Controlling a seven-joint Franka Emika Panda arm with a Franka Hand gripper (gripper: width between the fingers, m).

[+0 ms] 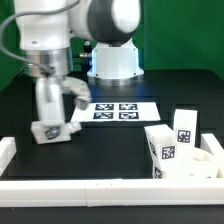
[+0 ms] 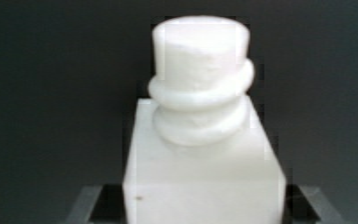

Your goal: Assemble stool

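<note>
Wrist view: gripper [image 2: 202,206] clasps the stool leg [image 2: 197,140], its long axis and peg pointing away.

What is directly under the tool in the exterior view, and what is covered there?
A white stool leg with a tag is held under the tool just above the black table. The leg's top is covered by the tool, but the wrist view shows it is gripped.

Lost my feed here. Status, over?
Gripper shut on leg, threaded end showing. Spare legs grouped at exterior view's right. Marker board apart, nothing blocking.
</note>
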